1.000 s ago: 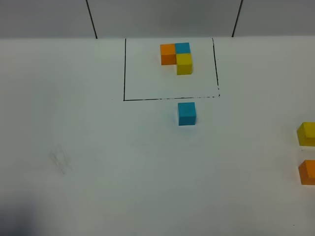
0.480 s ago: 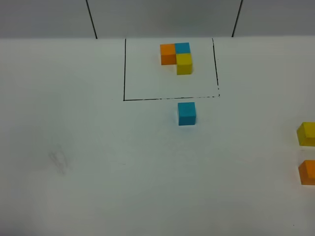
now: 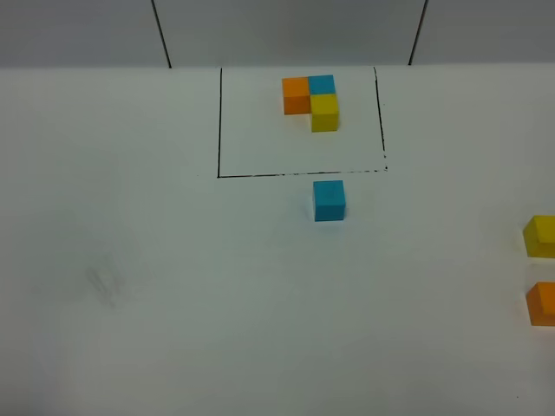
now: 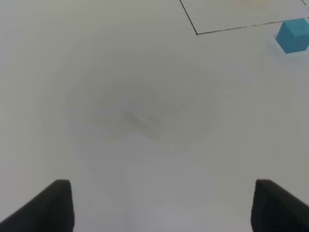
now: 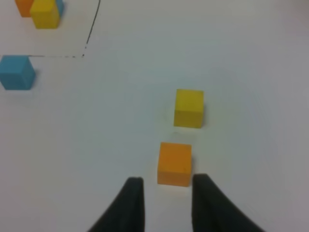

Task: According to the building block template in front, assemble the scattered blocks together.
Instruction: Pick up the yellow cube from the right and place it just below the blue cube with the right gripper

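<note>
The building block template (image 3: 312, 102) is an orange, blue and yellow L-cluster inside a black drawn rectangle at the back; it also shows in the right wrist view (image 5: 41, 10). The loose blue cube (image 3: 329, 200) sits just in front of the frame's near line. The loose yellow cube (image 3: 540, 236) and orange cube (image 3: 542, 303) lie at the right edge. My right gripper (image 5: 167, 180) is open, with the orange cube (image 5: 174, 163) just beyond its fingertips and the yellow cube (image 5: 189, 108) farther on. My left gripper (image 4: 166, 205) is wide open and empty over bare table.
The black frame line (image 3: 299, 173) runs across the white table (image 3: 173, 286). The left wrist view shows the frame's corner (image 4: 196, 34) and the blue cube (image 4: 293, 35) far off. Neither arm shows in the exterior high view.
A dark shadow at the near left corner of the exterior high view has faded away. No block has moved.
</note>
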Action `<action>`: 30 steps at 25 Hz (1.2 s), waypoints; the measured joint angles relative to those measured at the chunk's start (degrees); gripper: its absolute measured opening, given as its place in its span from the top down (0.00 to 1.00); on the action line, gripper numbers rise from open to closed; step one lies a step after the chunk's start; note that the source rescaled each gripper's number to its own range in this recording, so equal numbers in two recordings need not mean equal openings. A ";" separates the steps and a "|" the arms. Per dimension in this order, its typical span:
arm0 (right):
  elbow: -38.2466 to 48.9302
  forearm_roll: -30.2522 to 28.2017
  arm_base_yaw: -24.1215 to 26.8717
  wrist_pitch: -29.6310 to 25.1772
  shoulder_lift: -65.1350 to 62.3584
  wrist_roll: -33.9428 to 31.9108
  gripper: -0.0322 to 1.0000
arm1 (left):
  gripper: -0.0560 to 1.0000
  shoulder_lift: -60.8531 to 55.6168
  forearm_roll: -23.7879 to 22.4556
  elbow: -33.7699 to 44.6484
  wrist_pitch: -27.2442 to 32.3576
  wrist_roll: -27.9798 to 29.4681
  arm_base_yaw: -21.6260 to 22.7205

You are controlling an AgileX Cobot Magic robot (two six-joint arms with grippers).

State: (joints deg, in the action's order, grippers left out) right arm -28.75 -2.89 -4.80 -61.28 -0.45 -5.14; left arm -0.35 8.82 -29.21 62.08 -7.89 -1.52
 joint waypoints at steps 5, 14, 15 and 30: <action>0.00 0.00 0.00 0.00 0.00 0.00 0.97 | 0.35 0.00 0.00 0.00 0.00 0.00 0.00; 0.00 0.00 0.00 0.00 0.00 0.00 0.97 | 0.35 0.00 0.00 0.00 0.00 0.00 0.00; 0.00 0.00 0.00 0.00 0.00 0.00 0.97 | 0.35 0.00 0.00 0.00 0.00 0.00 0.00; 0.00 0.35 0.00 0.00 0.00 -0.73 0.97 | 0.35 0.00 0.00 0.00 0.00 0.00 0.00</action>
State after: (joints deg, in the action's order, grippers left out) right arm -28.75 -2.54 -4.80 -61.28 -0.45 -5.87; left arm -0.35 8.82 -29.21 62.08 -7.89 -1.52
